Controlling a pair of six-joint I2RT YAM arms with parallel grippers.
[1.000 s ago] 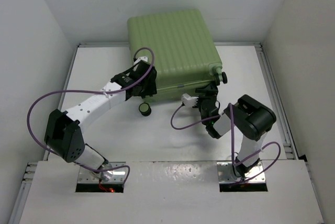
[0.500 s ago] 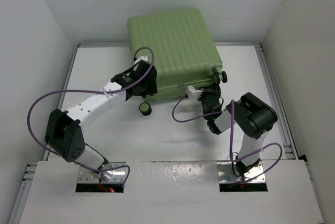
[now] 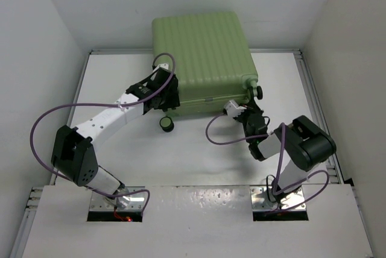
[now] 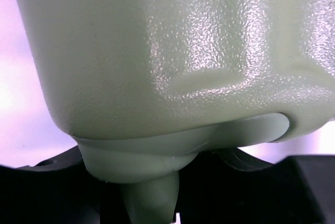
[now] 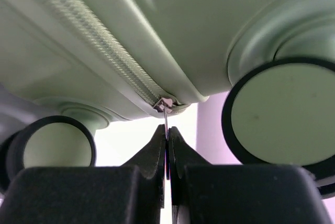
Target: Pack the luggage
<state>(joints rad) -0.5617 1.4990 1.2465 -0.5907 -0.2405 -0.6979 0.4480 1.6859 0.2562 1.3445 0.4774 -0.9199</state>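
Observation:
The luggage (image 3: 202, 53) is a light-green ribbed suitcase, closed, at the back middle of the table. At its near-left corner sits my left gripper (image 3: 167, 102). In the left wrist view the shell (image 4: 172, 51) fills the frame, and a green stem under the corner (image 4: 152, 198) runs down between the dark jaws, which hold it. My right gripper (image 3: 240, 110) is at the near-right edge. In the right wrist view it (image 5: 167, 135) is shut on the thin metal zipper pull (image 5: 166, 111), which hangs from the slider at the end of the zipper.
Black-rimmed wheels stick out from the suitcase's near side (image 3: 166, 125) and right corner (image 3: 258, 91), and two of them flank the right gripper (image 5: 277, 114) (image 5: 52, 150). Purple cables loop off both arms. White walls close in the table on three sides.
My right gripper has closed on the zipper pull and moved right along the suitcase's near edge. The suitcase has shifted slightly right. The left gripper stays on its corner.

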